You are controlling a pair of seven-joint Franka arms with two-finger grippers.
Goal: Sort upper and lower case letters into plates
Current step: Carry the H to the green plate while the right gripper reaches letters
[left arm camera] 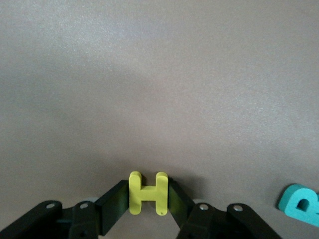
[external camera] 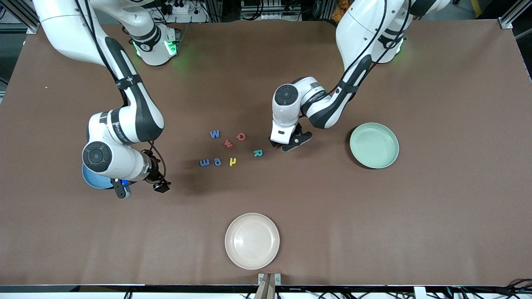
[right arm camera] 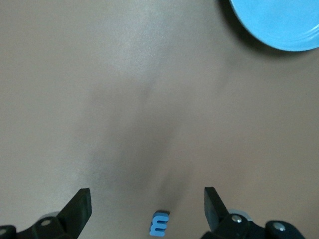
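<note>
The left pincer (external camera: 291,143) is down at the surface (external camera: 436,207), clenched on the yellow H (left arm camera: 148,193): one black finger (left arm camera: 115,203) presses each outer upright of the letter, and the H lies flat between them, its two uprights running up and down in the left wrist view and its crossbar spanning across the grip. Just beside this pincer, toward the right arm's end, lies the teal R (external camera: 258,153), flat and apart from the fingers. The mint green plate (external camera: 374,145) sits near the pincer toward the left arm's end, with bare surface between them.

The other letters lie flat in a loose cluster farther toward the right arm's end than the R: red Q (external camera: 241,136), red w (external camera: 228,143) and blue W (external camera: 214,134) in one uneven row, and yellow n (external camera: 232,161), blue e (external camera: 217,162) and blue m (external camera: 204,162) in a row nearer the front camera.

The right pincer (external camera: 141,189) hangs in the air with its fingers spread wide and nothing between them, beside the blue plate (external camera: 93,179), which the right arm partly hides. The blue m lies under its open gap. A cream-white plate (external camera: 252,241) rests near the front edge, well apart from both pincers.
</note>
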